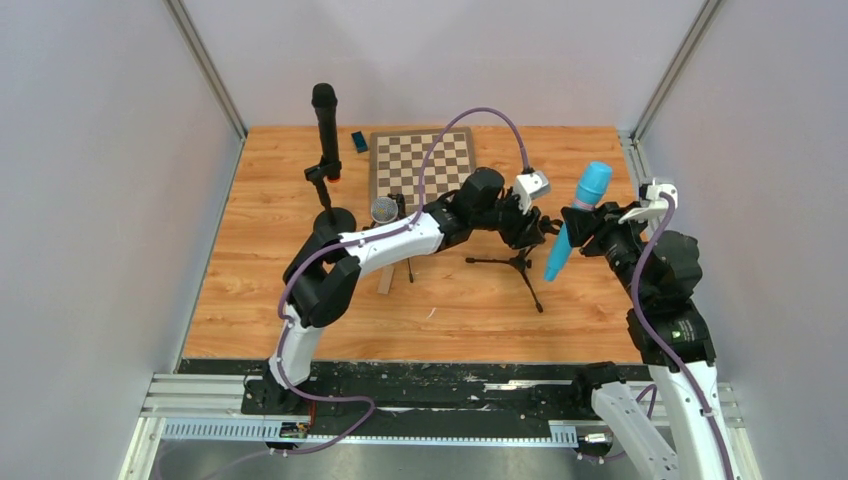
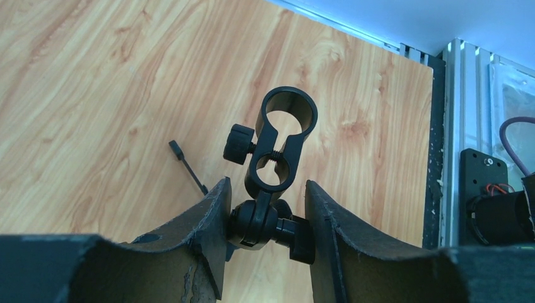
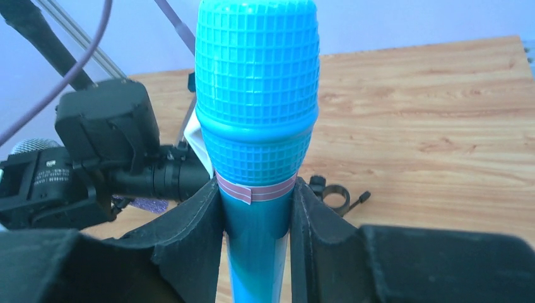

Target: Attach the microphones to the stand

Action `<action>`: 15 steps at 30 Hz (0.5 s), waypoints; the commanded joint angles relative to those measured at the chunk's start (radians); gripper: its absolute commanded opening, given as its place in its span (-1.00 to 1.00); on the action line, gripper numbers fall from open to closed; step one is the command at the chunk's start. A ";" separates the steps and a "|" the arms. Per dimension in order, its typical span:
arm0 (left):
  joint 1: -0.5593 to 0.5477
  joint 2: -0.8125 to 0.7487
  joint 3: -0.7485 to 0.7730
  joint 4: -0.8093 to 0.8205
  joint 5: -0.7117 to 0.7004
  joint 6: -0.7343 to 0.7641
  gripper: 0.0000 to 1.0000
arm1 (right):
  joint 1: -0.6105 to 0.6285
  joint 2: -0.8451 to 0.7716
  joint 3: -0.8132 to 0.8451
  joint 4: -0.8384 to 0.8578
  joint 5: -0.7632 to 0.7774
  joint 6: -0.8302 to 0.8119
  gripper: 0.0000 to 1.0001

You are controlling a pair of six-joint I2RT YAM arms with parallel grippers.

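A small black tripod stand (image 1: 516,263) is on the wooden table right of centre. My left gripper (image 1: 538,228) is shut on its top joint (image 2: 255,222). The empty ring clip (image 2: 282,142) rises above the fingers (image 2: 205,218). My right gripper (image 1: 588,226) is shut on the light blue microphone (image 1: 590,186), held head up and tilted just right of the stand. Its fingers (image 3: 199,218) clamp the handle below the grille (image 3: 255,95). A long black microphone (image 1: 325,125) with an orange end stands upright in another stand at the back left. The purple microphone's silver grille (image 1: 384,210) shows by my left arm.
A chessboard (image 1: 422,165) lies at the back centre with a small dark block (image 1: 359,141) beside it. The other stand's round base (image 1: 335,220) is behind my left arm. Grey walls enclose the table on three sides.
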 commanded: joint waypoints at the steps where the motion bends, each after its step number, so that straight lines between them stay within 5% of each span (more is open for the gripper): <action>1: -0.030 -0.117 -0.035 -0.019 -0.069 -0.052 -1.00 | -0.004 0.005 0.048 0.039 -0.013 -0.021 -1.00; 15: -0.093 -0.254 -0.223 0.020 -0.193 -0.129 -0.94 | -0.002 0.064 0.150 0.044 -0.005 -0.046 -1.00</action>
